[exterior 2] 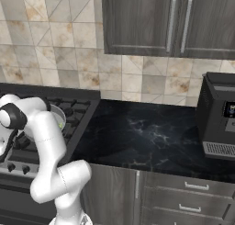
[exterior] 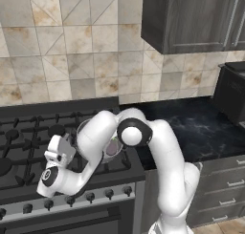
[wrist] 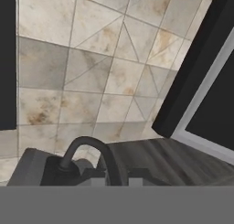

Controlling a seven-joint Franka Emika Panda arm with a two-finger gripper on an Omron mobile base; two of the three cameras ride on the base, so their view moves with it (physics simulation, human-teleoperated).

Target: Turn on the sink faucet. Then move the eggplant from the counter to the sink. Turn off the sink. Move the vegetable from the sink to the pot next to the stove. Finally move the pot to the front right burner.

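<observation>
The grey pot (exterior: pixel 118 151) stands on the front right part of the black stove (exterior: pixel 28 128), mostly hidden behind my arm's white links. A pale purple patch inside it is the eggplant (exterior: pixel 113 145). My gripper (exterior: pixel 64 146) hangs over the stove's front middle, left of the pot and apart from it. Its jaws are shut with nothing seen in them. From the right base view, the pot (exterior 2: pixel 58 115) peeks out behind my upper arm. The black marble counter (exterior 2: pixel 137 137) lies to the right of the stove. The sink and its faucet are out of view.
A dark coffee machine (exterior 2: pixel 220 118) stands at the counter's right end. Dark wall cabinets (exterior 2: pixel 147 22) hang above the counter. A row of knobs (exterior: pixel 91 197) lines the stove front. The hand view faces the tiled backsplash (wrist: pixel 91 72) and a dark cabinet edge (wrist: pixel 196 67).
</observation>
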